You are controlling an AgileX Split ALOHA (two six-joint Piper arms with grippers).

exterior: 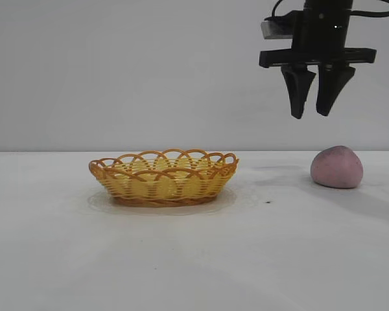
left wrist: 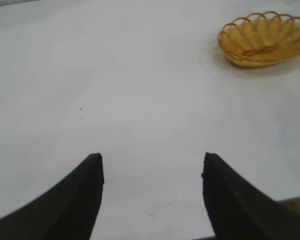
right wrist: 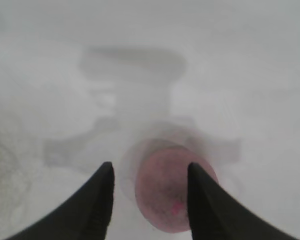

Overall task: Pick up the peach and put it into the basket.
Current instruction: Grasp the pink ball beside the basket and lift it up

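At the upper right of the frame, the right black tool (exterior: pixel 316 109) hangs partly spread, empty, touching nothing. The dusty pink matte rounded peach (exterior: pixel 337 167) rests below it on the white bench (exterior: pixel 194 259). The left tool (left wrist: pixel 152 165) is likewise spread and empty.

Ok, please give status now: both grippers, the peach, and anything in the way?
Right gripper open, above peach. Left gripper open, holding nothing. Peach on table, outside basket. Path clear.

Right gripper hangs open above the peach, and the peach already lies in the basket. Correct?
Not quite. The peach lies on the table, apart from the basket, as the exterior view shows. The right gripper does hang open above it.
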